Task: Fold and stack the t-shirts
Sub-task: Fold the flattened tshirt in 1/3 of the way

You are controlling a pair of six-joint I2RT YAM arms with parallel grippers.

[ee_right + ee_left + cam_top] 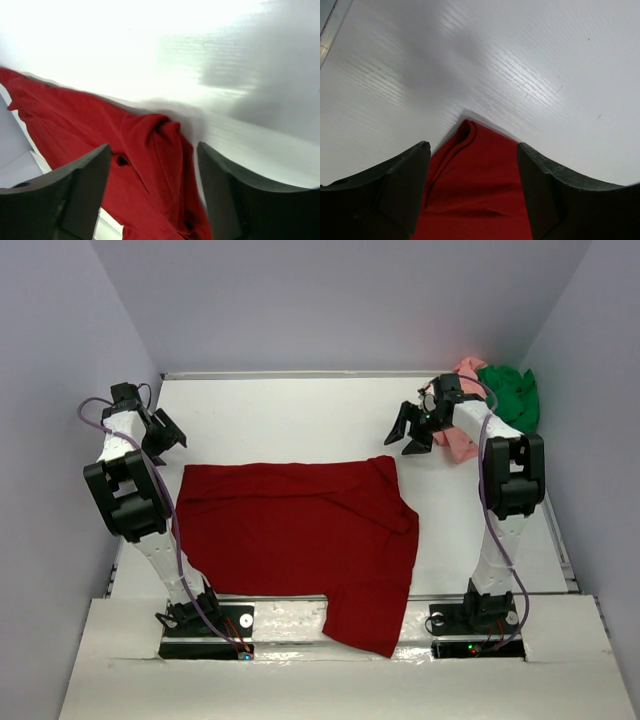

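Hovering just past the far left corner of the dark red t-shirt point(300, 530), my left claw point(165, 432) has its jaws spread wide and grips nothing. In the left wrist view, a folded corner of that shirt lies on the white counter point(290, 410) between my two dark fingers point(395, 190), clear of both.

My right claw point(410, 435) hangs just past the far right corner of the dark red t-shirt, jaws likewise spread wide, nothing gripped. In the right wrist view, a bunched fold of red cloth sits between its fingers point(240, 195); I cannot tell whether cloth and fingers touch.

The dark red t-shirt lies spread on the counter between my two arms, with some creases. Its near right portion reaches over the counter's near edge.

The salmon pink t-shirt point(462, 445) lies crumpled beyond the dark red t-shirt's far right corner, partly hidden by my right arm. The bright green t-shirt point(512, 395) lies bunched against the pink one, on the side away from the dark red t-shirt.
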